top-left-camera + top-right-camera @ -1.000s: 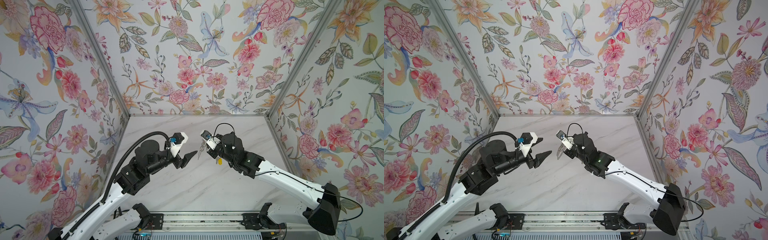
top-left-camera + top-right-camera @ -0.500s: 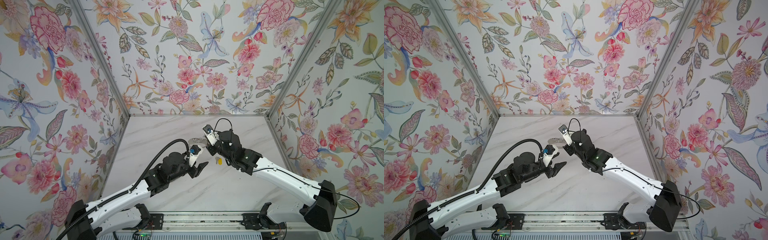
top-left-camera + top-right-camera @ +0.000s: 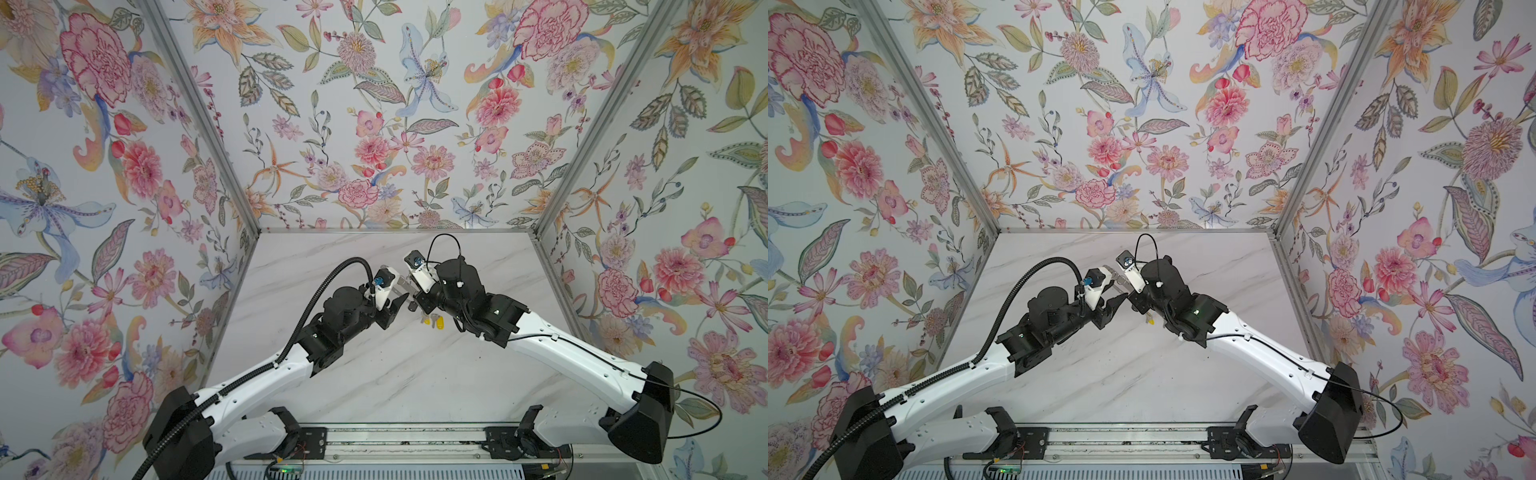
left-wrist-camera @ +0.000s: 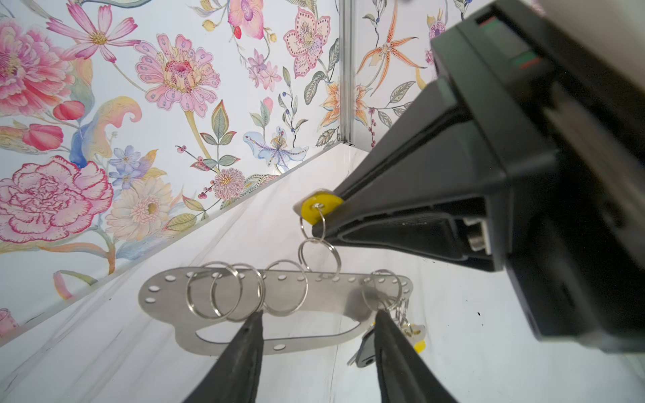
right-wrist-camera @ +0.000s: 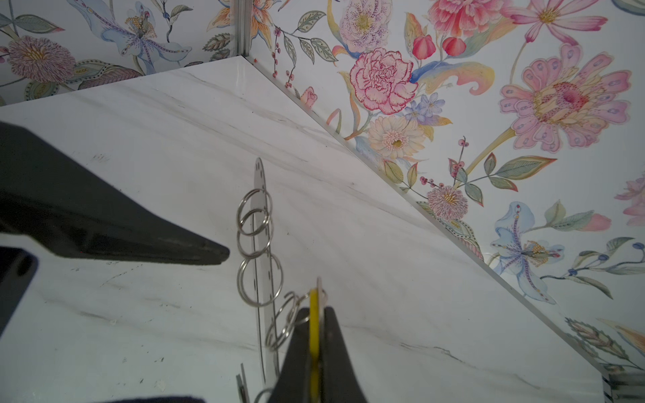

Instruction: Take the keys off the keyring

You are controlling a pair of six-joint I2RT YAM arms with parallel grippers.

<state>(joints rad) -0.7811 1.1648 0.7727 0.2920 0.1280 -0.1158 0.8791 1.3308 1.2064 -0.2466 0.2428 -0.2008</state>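
The left gripper (image 4: 317, 315) holds its jaws apart and empty beside the keyring (image 4: 331, 301), which hangs above the bench (image 4: 139, 356) with three bare split rings (image 4: 262, 293) and a cluster of keys (image 4: 413, 335) seemingly left to free, one yellow-tagged key (image 4: 316, 209) pinched in the closed jaws of the right gripper (image 5: 315, 310).

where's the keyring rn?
Mid-table, between the two tools: in the left wrist view the keyring hangs by wire rings from the yellow-tagged key pinched in the right tool, right at the left tool's open tips.
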